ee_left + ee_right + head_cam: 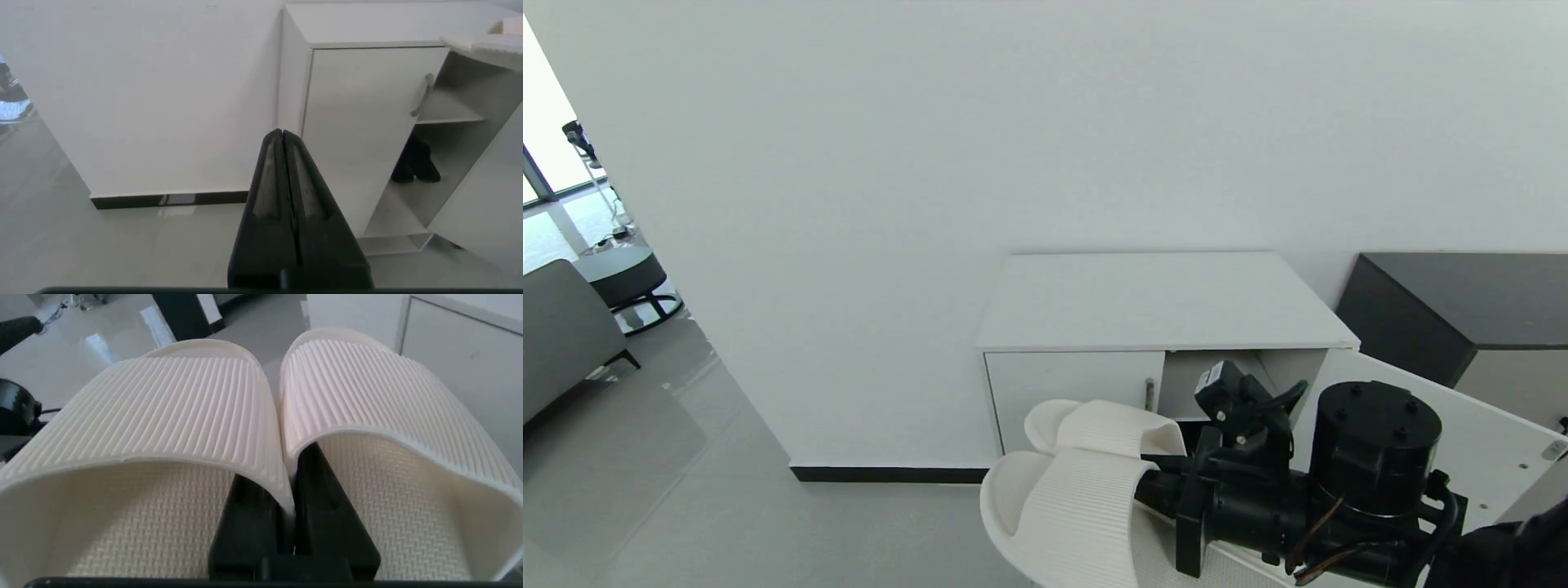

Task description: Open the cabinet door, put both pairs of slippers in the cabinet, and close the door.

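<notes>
Shows the left jaws pressed flat together on nothing, low in the left wrist view and aimed at the cabinet; idle, probably spare for the door at the end. Grips the white slippers at lower centre of the head view in the right jaws, clamped on the inner edges of both straps so that one pinch carries the pair side by side. Holds them just before the closed left door, not yet inside. Has the right door swung wide at lower right, plainly to clear the way in. Hides much of the opening behind arm and slippers. Makes out a dark pair low inside the cabinet, likely the other slippers, though too small to be sure. Cuts off the nearer white slipper at the bottom edge.
</notes>
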